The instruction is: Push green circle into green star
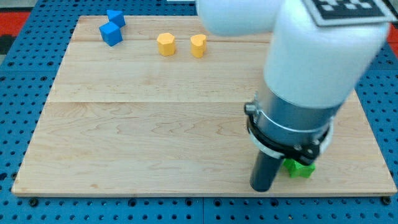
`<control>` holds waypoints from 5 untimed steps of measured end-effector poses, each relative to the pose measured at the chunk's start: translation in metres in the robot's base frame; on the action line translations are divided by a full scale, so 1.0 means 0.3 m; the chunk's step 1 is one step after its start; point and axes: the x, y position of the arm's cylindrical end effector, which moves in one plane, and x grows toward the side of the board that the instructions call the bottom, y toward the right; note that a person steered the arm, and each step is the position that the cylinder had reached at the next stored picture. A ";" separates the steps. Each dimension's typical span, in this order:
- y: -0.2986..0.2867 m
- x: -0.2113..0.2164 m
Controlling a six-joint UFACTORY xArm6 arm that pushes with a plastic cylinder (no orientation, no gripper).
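My tip (262,188) rests near the board's bottom edge, right of centre. A green block (299,168) sits just to the tip's right, touching or nearly touching the rod; the arm hides most of it, so I cannot tell its shape or whether it is one block or two. No other green block shows.
Two blue blocks (112,28) sit together at the view's top left. A yellow hexagon-like block (165,44) and a yellow heart-like block (198,45) stand side by side at the top centre. The arm's large white body (323,50) hides the board's right part.
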 end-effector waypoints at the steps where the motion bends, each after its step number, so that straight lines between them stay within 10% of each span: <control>1: 0.094 -0.019; 3: 0.292 -0.007; 5: -0.221 -0.018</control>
